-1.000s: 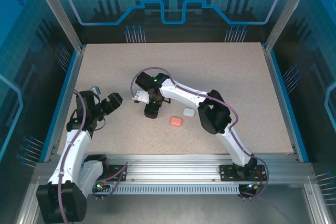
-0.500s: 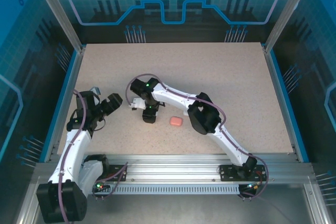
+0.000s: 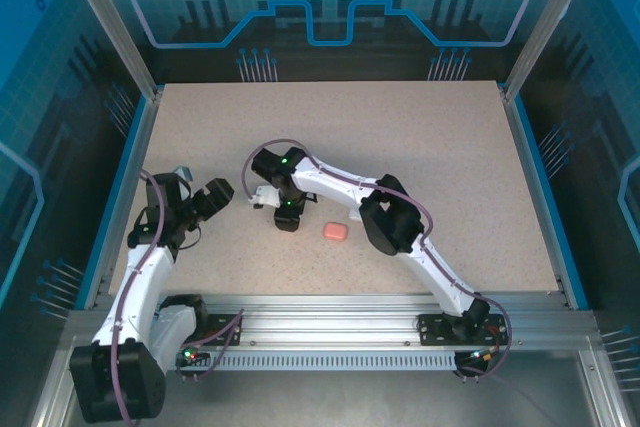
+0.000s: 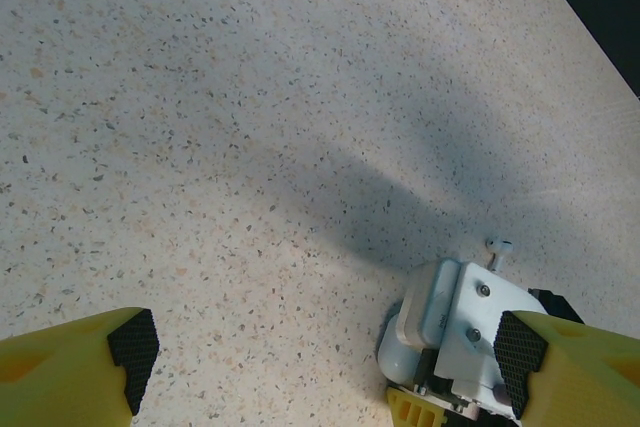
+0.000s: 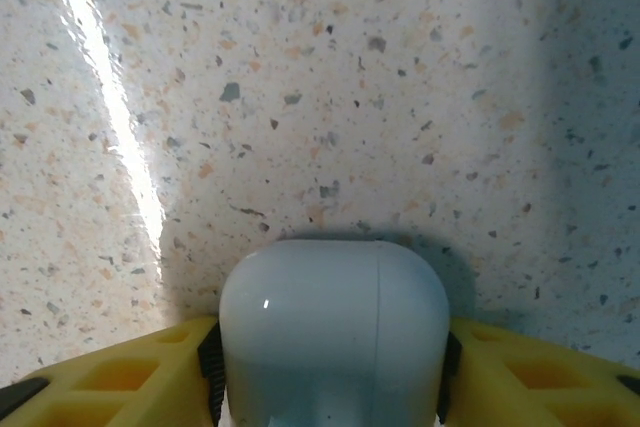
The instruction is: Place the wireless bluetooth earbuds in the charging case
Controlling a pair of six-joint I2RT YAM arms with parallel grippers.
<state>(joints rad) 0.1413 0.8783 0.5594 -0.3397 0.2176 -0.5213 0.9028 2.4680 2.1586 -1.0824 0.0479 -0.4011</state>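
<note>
A pale white charging case, lid closed, sits clamped between the yellow fingers of my right gripper, low over the speckled table. From above, that gripper is left of centre. The left wrist view shows the same case under the right gripper's white mount, with a small white fitting sticking out of the mount. My left gripper is open with nothing between its fingers; from above it hovers to the left of the right gripper. The earbuds are out of view.
A salmon-pink case lies closed on the table right of my right gripper. The right arm's elbow hangs over the spot beside it. Blue side rails border the table.
The right arm has swung its elbow left, partly covering a white case that lay beside the pink one, and its gripper moved slightly down. The left arm has not moved.
</note>
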